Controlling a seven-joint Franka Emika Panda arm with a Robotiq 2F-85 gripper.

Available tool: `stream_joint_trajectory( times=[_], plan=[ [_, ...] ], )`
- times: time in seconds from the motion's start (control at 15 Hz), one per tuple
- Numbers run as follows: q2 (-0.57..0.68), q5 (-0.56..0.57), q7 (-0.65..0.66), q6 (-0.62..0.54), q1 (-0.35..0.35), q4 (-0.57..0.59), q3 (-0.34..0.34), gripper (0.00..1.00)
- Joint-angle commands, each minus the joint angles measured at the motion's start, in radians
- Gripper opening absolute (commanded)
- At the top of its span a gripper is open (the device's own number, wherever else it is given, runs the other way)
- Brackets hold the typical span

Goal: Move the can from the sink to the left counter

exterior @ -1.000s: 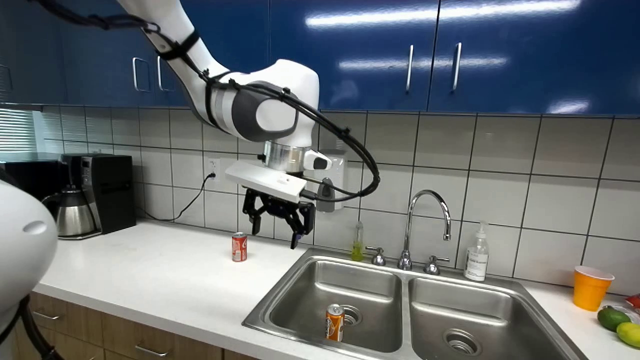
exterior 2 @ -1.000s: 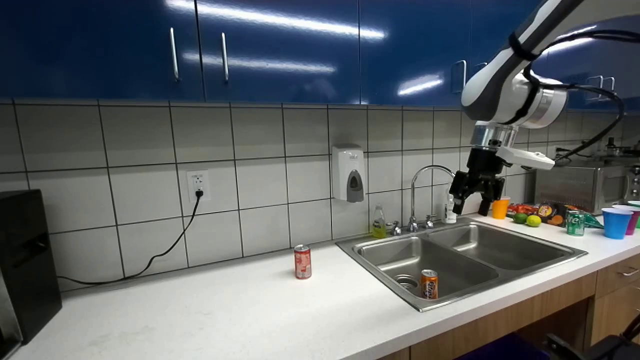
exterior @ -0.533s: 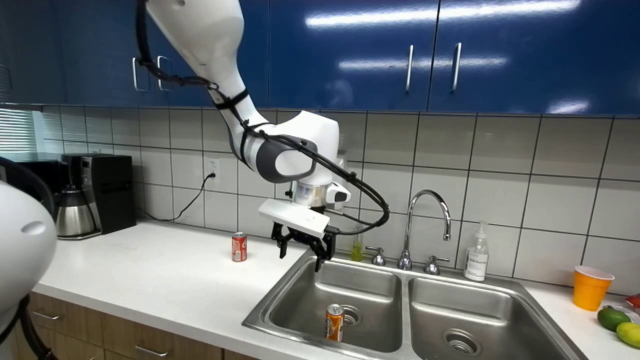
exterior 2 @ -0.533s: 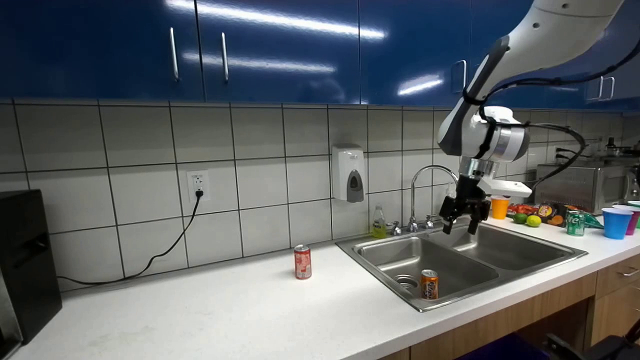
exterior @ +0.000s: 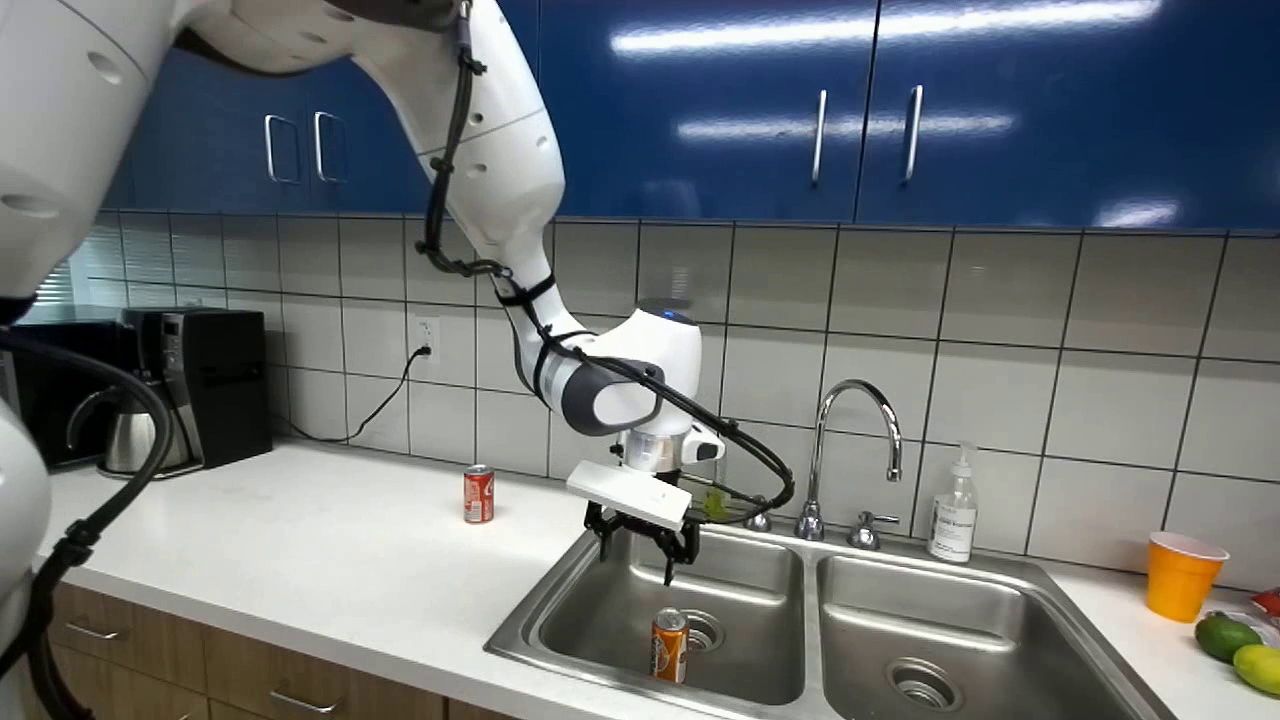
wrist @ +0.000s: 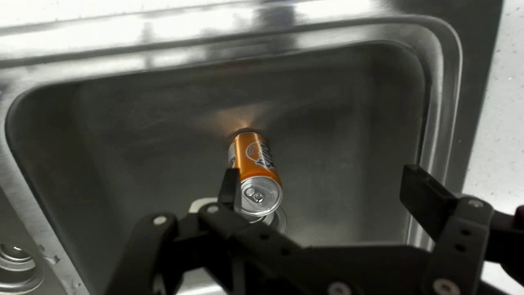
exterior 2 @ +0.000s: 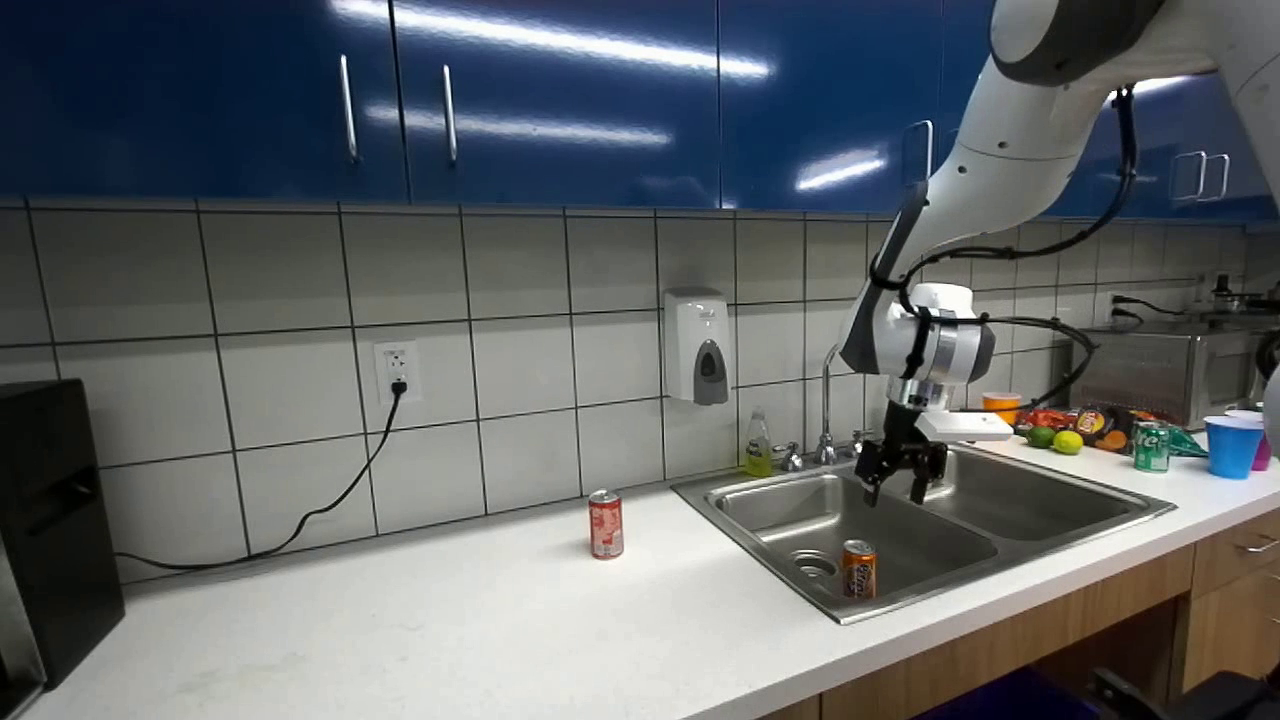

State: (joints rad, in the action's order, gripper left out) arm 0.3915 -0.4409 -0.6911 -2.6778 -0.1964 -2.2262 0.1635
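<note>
The orange can (exterior: 669, 648) stands upright in a bowl of the steel sink (exterior: 811, 640), near the drain. It also shows in an exterior view (exterior 2: 858, 570) and in the wrist view (wrist: 256, 157), silvery top toward the camera. My gripper (exterior: 637, 568) is open and empty above that bowl, higher than the can; it also shows in an exterior view (exterior 2: 895, 497). In the wrist view the gripper (wrist: 321, 175) has its left finger (wrist: 230, 188) overlapping the can's edge, with the can left of the gap's middle. The left counter (exterior: 330, 550) is beside the sink.
A red can (exterior: 479, 494) stands on the left counter. The faucet (exterior: 820, 450), a pump bottle (exterior: 953, 515) and a green soap bottle (exterior 2: 758, 450) stand behind the sink. The black coffee maker (exterior: 215, 390) is at the far left. An orange cup (exterior: 1182, 580) is right of the sink.
The arm has lowered my gripper from higher up to over the sink bowl, nearer the can. The gripper stays open. The orange can has not moved.
</note>
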Motion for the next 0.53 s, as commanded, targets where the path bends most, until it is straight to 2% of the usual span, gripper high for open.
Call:
stream_joint_trajectory(
  times=[0.0, 0.47],
  plan=[
    [0.117, 0.052, 0.018, -0.035, -0.098, 0.116, -0.081, 1.0],
    [0.248, 0.145, 0.052, -0.085, -0.179, 0.222, -0.138, 1.0]
  ],
)
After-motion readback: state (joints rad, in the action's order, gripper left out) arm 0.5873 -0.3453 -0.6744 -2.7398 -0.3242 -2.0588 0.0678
